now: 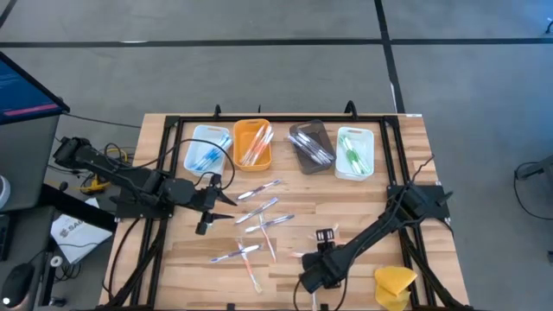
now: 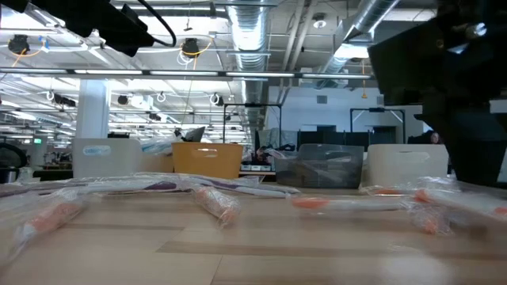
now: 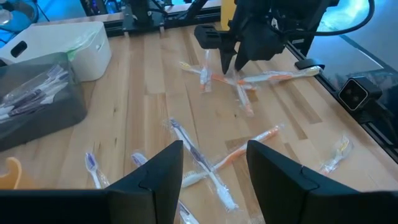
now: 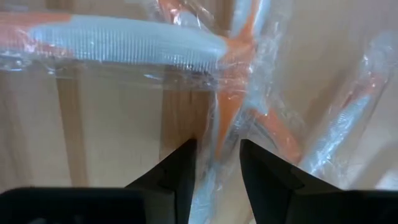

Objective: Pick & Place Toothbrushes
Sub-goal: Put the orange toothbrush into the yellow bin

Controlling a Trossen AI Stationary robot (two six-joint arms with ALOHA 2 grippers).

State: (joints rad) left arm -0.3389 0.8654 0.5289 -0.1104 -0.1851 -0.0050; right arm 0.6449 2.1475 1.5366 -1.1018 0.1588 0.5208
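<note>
Near the front edge of the wooden table, the right gripper is down low over a cluster of orange-handled wrapped toothbrushes; its two dark fingers straddle one orange handle in its clear wrapper, a narrow gap between them, and whether they already pinch it I cannot tell. Just beside that arm's base lies a yellow sponge-like lump. Over the table's left side, the left gripper hovers with its fingers parted and nothing between them (loose toothbrushes lie scattered on the wood below and beyond it). Along the back stand four trays: a pale blue tray with blue brushes, an orange tray, a dark grey tray and a white tray with green ones.
</note>
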